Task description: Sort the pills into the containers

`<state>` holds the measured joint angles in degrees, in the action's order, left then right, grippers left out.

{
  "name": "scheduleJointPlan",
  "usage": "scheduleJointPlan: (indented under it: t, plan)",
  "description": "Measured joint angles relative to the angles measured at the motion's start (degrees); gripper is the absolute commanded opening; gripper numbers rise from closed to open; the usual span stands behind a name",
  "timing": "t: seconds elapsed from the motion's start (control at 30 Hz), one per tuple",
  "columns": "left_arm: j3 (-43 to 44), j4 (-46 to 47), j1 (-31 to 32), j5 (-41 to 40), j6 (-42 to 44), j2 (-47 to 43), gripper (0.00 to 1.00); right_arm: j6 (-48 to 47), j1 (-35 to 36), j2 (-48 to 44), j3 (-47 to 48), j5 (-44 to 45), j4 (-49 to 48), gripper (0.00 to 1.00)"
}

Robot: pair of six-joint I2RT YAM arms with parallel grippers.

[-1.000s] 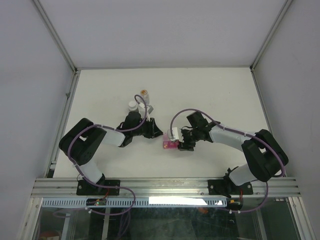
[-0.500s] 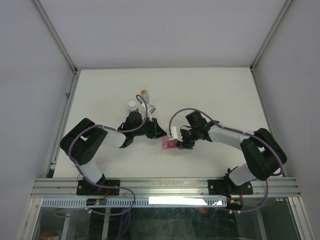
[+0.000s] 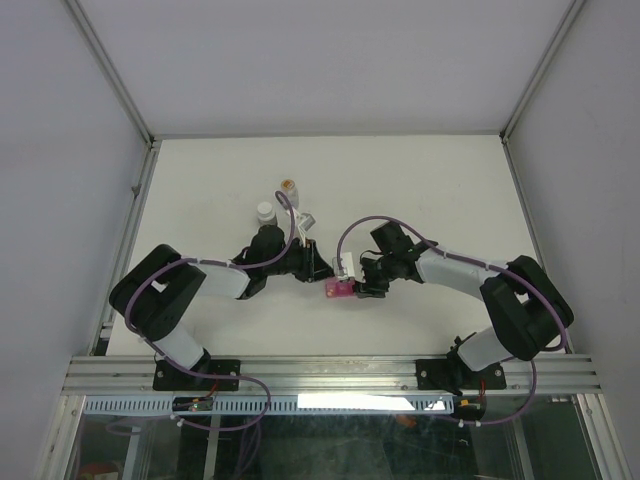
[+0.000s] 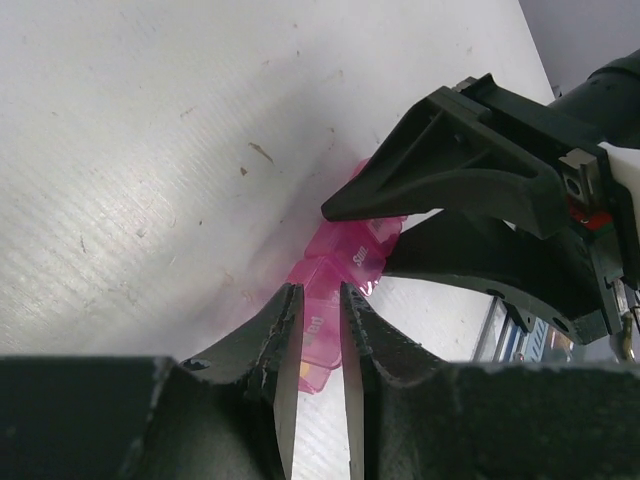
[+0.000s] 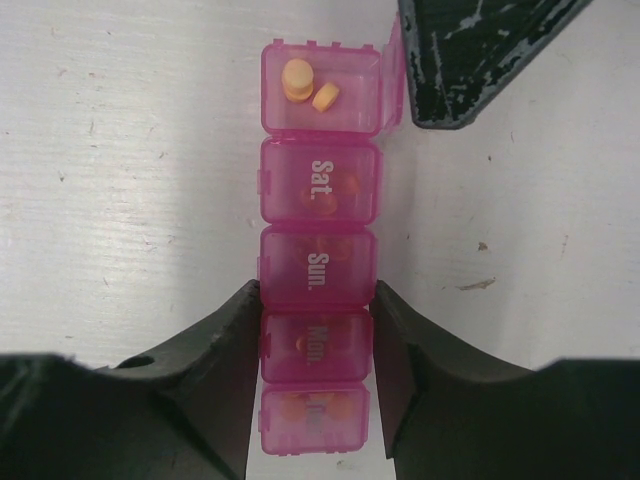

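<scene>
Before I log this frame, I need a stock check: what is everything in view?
pill organiser: one, translucent pink, on the table between the hands, end compartment open
pills: three, orange, in the open compartment; more show faintly through shut lids
white-capped bottle: one, white cap, beyond the left arm
clear bottle: one, orange-brown contents, just past the white-capped one
table: one, white
left hand: one, black, fingers close together by the organiser's open end
right hand: one, black, clamped on the organiser's sides
</scene>
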<state>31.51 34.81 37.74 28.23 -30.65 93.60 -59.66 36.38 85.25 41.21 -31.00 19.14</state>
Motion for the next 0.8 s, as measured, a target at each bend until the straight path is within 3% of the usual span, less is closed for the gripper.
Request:
scheduleJointPlan:
  t: [0.13, 0.8]
  plan:
    - [-0.04, -2.14, 0.24, 0.31, 0.04, -0.44, 0.16, 0.11, 0.04, 0.02, 0.04, 0.15, 0.0, 0.43]
    - [0.13, -12.9, 1.68, 0.42, 0.5, -5.9, 0.14, 0.48, 0.31, 0.87, 1.01, 0.42, 0.44, 0.43]
